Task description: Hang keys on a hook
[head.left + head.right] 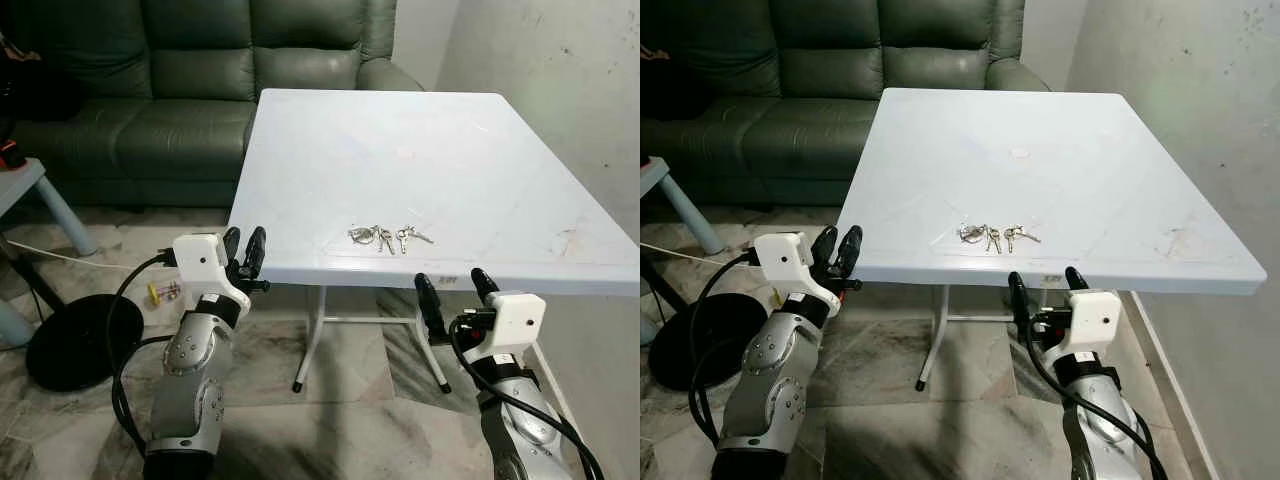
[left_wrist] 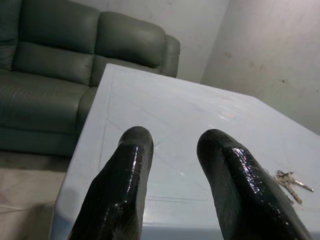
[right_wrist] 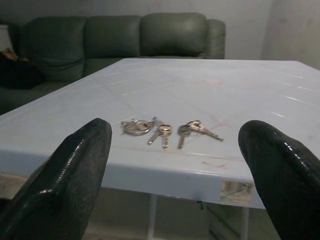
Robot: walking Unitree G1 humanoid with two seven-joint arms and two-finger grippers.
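Observation:
A bunch of silver and brass keys (image 1: 387, 236) lies on the white table (image 1: 420, 150) close to its near edge. My right gripper (image 1: 456, 293) hangs open just before and above that edge, facing the keys (image 3: 165, 129), its wide-spread fingers (image 3: 75, 170) holding nothing. My left gripper (image 1: 243, 255) is raised at the table's near left corner, open with a narrow gap and nothing in it; the keys (image 2: 292, 181) lie well off to its side. No hook is in sight.
A dark green leather sofa (image 1: 200, 90) stands behind the table. A bare wall (image 1: 560, 70) runs along the right. On the left floor are a black round base (image 1: 75, 340), a white cable and a light blue table leg (image 1: 60, 210). The table's legs (image 1: 312, 340) stand on marble tiles.

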